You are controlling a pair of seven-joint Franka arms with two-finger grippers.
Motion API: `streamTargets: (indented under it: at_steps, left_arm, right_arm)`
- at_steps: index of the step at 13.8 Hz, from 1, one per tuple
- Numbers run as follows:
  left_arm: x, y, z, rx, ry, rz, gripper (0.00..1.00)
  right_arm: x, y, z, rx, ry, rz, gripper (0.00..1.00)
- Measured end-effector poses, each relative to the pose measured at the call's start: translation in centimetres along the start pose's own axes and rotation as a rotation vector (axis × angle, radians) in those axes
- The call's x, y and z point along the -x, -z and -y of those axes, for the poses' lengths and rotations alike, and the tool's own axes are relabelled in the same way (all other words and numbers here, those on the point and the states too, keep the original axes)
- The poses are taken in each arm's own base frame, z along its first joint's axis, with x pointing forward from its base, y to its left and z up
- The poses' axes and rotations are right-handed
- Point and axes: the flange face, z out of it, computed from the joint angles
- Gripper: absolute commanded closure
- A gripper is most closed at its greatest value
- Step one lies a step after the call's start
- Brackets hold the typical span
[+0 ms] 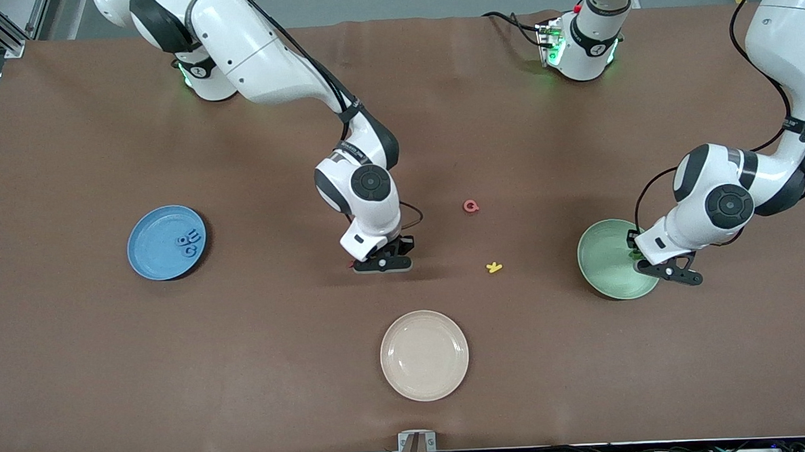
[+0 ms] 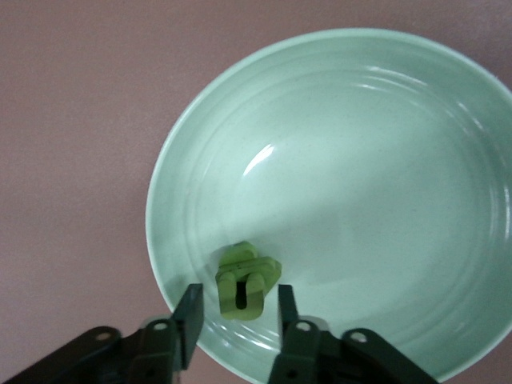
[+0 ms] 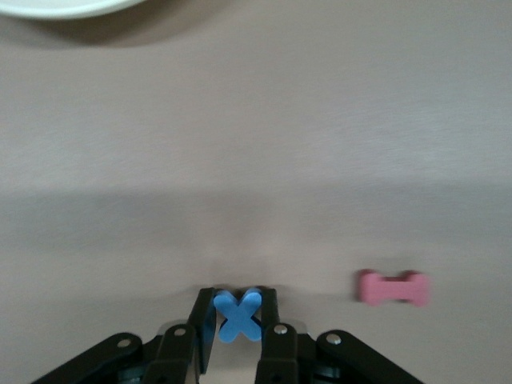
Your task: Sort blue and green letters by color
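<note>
- Right wrist view: the small blue foam X-shaped letter point(image 3: 238, 314) sits pinched between the fingers of the right gripper point(image 3: 238, 324), low at the brown table cover point(image 3: 256, 160), mid-table. The flat piece is held by its arm tips only; a slight twist on lifting could let it slip out.
- A pink bone-shaped foam piece point(image 3: 392, 288) lies near the pinched letter, apart from it. A sideways drag could knock it along.
- Blue letters point(image 1: 190, 241) already lie on the blue round plate point(image 1: 152, 261) at the right arm's end. A careless drop there could bounce one off the rim.
- Olive-green foam letters point(image 2: 246, 284) lie stacked inside the pale green bowl point(image 2: 400, 160), just inside its rim. The left gripper point(image 2: 238, 316) hangs over them, fingers apart and touching nothing. Descending again could catch the pile or tip the bowl.
</note>
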Motion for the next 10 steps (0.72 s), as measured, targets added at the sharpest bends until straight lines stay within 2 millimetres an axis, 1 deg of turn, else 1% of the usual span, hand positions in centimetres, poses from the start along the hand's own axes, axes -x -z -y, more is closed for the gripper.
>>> streamTargets:
  at_steps: [2,4,5,7,9,10]
  left_arm:
    - [-0.4,0.4,-0.6,0.002,-0.008,-0.009,0.00]
    - [-0.9,1.3,-0.8,0.006,-0.007,-0.029,0.00]
    - [-1.5,2.2,-1.0,0.018,0.003,-0.047,0.00]
    - [-2.9,4.9,-1.4,0.064,0.043,-0.097,0.00]
    - [-4.1,8.0,-1.9,0.096,0.072,-0.144,0.00]
    - [-4.5,9.3,-1.8,0.097,0.094,-0.156,0.00]
  right_arm:
    - [-1.9,1.0,-2.9,0.057,0.029,0.060,1.00]
    - [-4.0,3.0,-7.0,0.105,0.103,0.133,1.00]
    - [-5.0,4.1,-9.4,0.120,0.134,0.168,1.00]
    - [-6.3,5.7,-14.8,0.123,0.201,0.217,1.00]
    - [-6.6,6.4,-21.4,0.111,0.271,0.264,1.00]
    - [-6.4,6.6,-24.9,0.099,0.302,0.281,1.00]
